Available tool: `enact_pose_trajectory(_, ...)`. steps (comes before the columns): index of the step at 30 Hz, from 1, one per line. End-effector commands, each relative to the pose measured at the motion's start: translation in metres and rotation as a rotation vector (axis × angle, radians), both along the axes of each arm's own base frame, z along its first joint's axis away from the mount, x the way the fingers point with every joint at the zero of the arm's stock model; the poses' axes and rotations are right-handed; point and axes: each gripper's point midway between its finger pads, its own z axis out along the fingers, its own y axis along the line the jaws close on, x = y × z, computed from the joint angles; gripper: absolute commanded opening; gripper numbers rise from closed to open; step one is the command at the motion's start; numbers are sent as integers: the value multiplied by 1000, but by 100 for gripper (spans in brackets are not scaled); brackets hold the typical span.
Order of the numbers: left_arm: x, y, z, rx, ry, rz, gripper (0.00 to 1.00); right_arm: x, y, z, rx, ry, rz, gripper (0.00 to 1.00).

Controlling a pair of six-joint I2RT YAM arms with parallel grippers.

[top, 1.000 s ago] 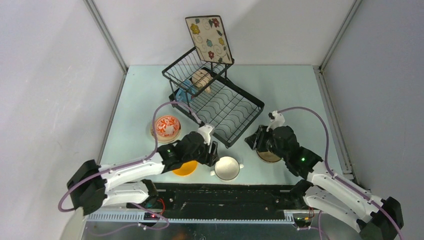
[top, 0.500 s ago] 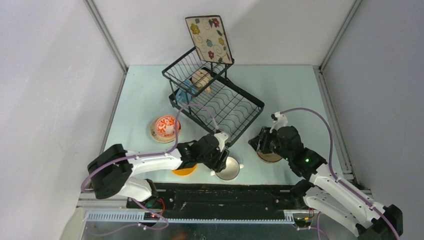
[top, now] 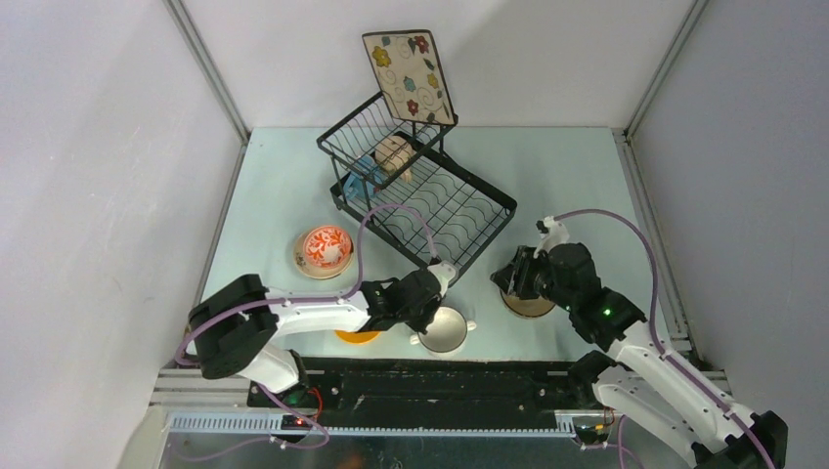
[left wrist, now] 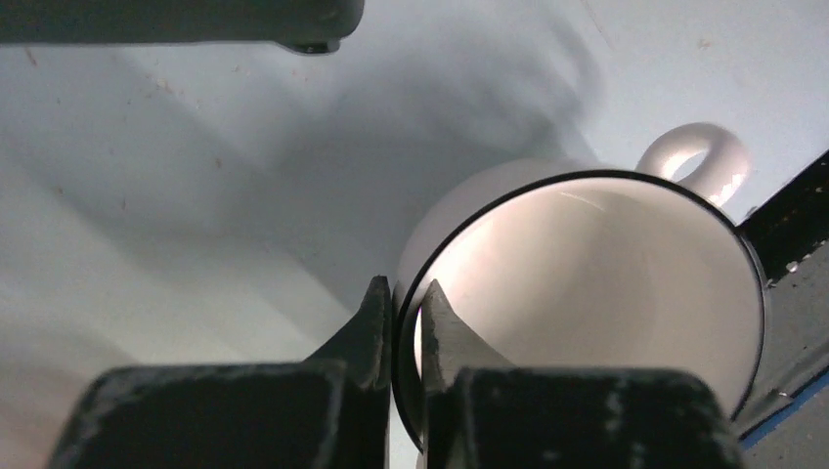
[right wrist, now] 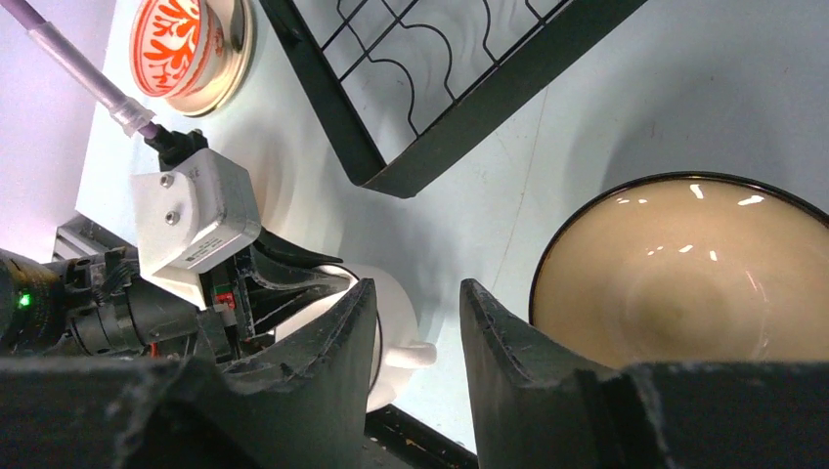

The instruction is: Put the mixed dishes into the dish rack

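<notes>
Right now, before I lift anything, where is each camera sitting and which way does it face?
Top external: fixed above and behind the bases, looking down on the table and dish rack; both arms show.
Left wrist: on the left arm, looking down past the left gripper, shut on the white two-handled bowl at its rim.
Right wrist: on the right arm, looking down past the open right gripper at the tan bowl and a rack corner.
Shared: that white bowl appears in all three views.

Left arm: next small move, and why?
Probably a short straight lift: the left fingers pinch the rim of the white two-handled bowl, one inside, one outside, and it sits on the table, short of the dish rack.
</notes>
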Motion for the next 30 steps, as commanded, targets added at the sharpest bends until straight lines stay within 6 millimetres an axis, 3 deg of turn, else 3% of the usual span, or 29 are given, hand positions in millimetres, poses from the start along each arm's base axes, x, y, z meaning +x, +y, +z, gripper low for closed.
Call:
enact_pose_trajectory(1,6,-9,20,-41,-53,-18,1,2,-4,34,24,-67,-4,40)
enact_pose_trajectory(7,7,-4,60,-123,-129,-29,0,0,-9,39,25,-42,-11,40)
enact_pose_trajectory(13,2,10,81,-144,-153,-23,0,-7,6,47,88,-8,73,40)
enact_pose_trajectory(17,4,20,113,-223,-214,16,0,-5,8,49,101,-8,78,40)
enact_pose_trajectory(23,24,42,154,-272,-344,155,0,-1,19,58,152,-22,108,39)
enact_pose_trajectory(30,58,81,186,-307,-596,366,0,-2,33,69,231,-15,191,40)
